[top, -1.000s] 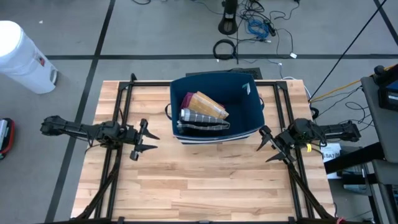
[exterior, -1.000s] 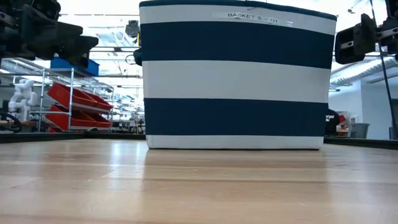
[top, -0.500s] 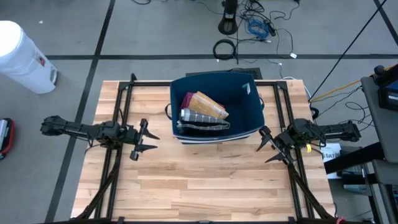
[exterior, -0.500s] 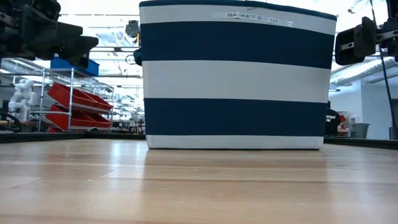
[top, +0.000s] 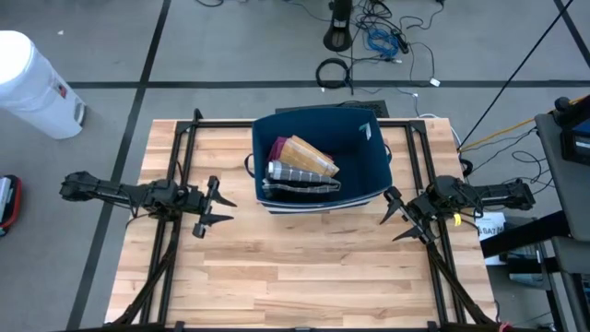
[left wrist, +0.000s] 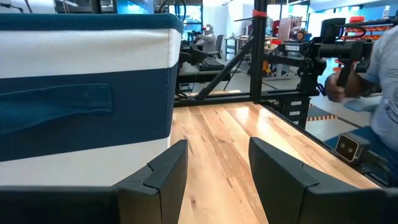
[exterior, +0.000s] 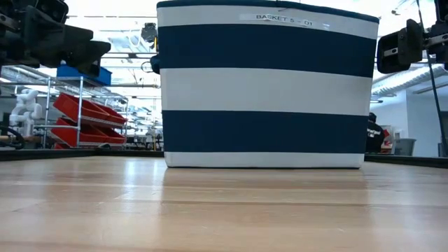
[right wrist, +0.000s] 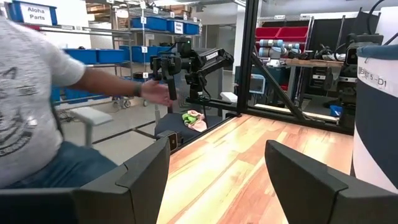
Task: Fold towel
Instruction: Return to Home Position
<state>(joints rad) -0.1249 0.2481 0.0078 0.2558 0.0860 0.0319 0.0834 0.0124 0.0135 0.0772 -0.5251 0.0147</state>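
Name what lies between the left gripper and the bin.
Only bare table, in the high view; the open left gripper sits apart from the bin; the right gripper hangs opposite.

A pale wooden table point(top: 304, 277) ringed by a black metal frame point(top: 295, 124) stands on a grey floor, with a white drum point(top: 32, 83) off one corner and tangled cables point(top: 373, 41) lying beyond one edge. In the room behind, a rack holds red trays point(exterior: 87, 112) under a blue crate point(exterior: 82, 74). Beside the table, a person in a grey shirt point(right wrist: 31, 106) stretches an arm toward a black device point(right wrist: 186, 62).
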